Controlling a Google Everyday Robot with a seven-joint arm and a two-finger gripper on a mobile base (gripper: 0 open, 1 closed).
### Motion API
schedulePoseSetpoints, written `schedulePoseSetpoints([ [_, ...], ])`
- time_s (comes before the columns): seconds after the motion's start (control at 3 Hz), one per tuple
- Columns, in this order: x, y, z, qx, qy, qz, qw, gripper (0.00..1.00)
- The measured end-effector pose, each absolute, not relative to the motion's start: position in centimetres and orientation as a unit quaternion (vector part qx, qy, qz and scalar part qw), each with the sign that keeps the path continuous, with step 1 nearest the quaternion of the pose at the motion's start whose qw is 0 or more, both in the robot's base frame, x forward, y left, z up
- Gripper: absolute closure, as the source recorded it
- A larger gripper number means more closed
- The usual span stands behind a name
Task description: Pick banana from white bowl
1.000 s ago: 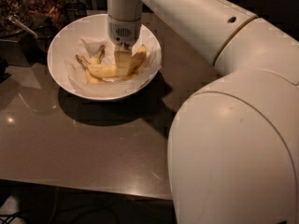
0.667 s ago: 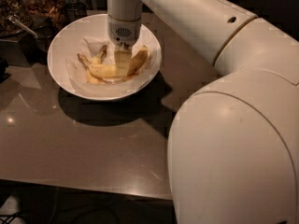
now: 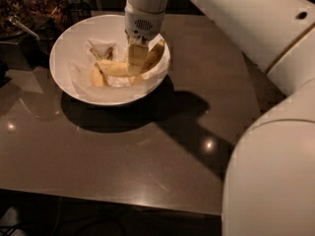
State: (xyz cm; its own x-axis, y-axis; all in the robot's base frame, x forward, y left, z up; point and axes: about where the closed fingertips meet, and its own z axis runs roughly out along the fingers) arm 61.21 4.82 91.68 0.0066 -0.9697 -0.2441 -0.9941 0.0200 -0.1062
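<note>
The white bowl (image 3: 64, 58) stands at the back left of the brown table, lined with crinkled white paper. The long pale-yellow banana (image 3: 114, 68) lies across its middle. Its right end rises toward the right rim and a stubby banana (image 3: 98, 77) lies at the left. My gripper (image 3: 136, 63) reaches straight down into the bowl from above. Its fingers are closed on the middle of the long banana, with its right end showing beyond them.
Dark containers with brown contents (image 3: 47, 4) stand behind the bowl at the back left. My large white arm and body (image 3: 270, 132) fill the right side. The table's front edge (image 3: 123, 200) runs along the bottom.
My wrist has shifted slightly to the right and up. The long banana sits a little higher in the bowl than before.
</note>
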Motion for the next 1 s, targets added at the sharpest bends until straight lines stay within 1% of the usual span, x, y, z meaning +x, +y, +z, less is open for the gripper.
schedulePoseSetpoints([
  [0.33, 59.4, 3.9, 93.9, -0.699, 0.696, 0.061, 0.154, 1.00],
  [1.0, 53.5, 2.4, 97.9, -0.716, 0.660, 0.089, 0.208, 1.00],
])
